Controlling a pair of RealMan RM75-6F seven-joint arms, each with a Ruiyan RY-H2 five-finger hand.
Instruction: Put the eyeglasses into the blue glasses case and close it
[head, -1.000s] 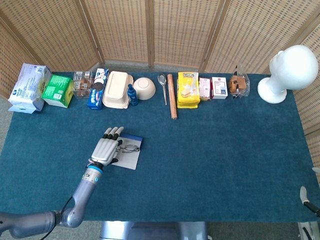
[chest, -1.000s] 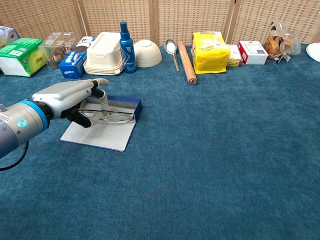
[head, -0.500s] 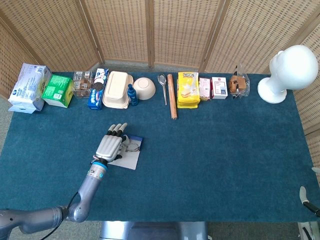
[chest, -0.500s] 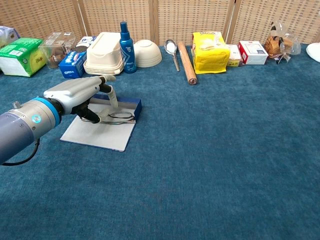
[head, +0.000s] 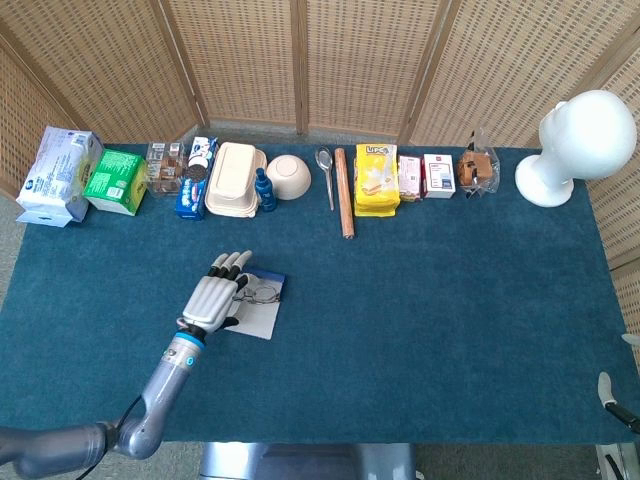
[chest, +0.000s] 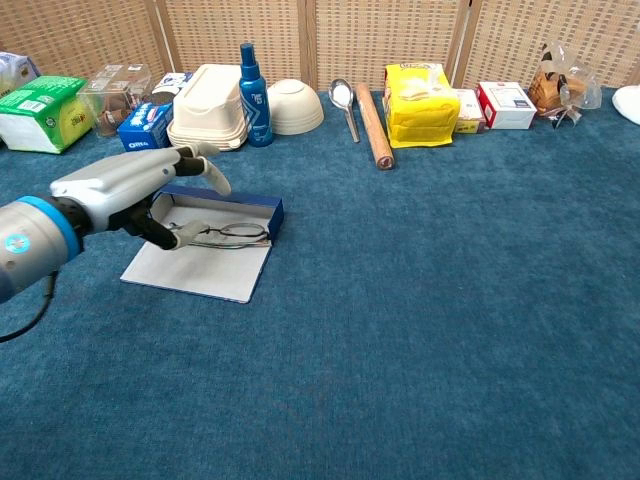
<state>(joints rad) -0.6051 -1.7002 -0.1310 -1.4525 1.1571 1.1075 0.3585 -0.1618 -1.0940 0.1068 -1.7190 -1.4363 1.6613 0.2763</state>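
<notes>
Hovering over the open case

Looking from the head view, my left hand (head: 213, 297) hung over the blue case (head: 256, 303), fingers spread, holding nothing. From the chest view, the eyeglasses (chest: 225, 233) lay inside the open case. My right hand showed only partly, at the head view's right edge.

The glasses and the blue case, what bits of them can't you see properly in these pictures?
- Eyeglasses: in the chest view the left hand covers their near end, so any touch is unclear; in the head view they are too small.
- Blue glasses case: the left part of its tray is behind the hand in both views.
- Right hand: cut off by the head view's right edge; absent from the chest view.
</notes>
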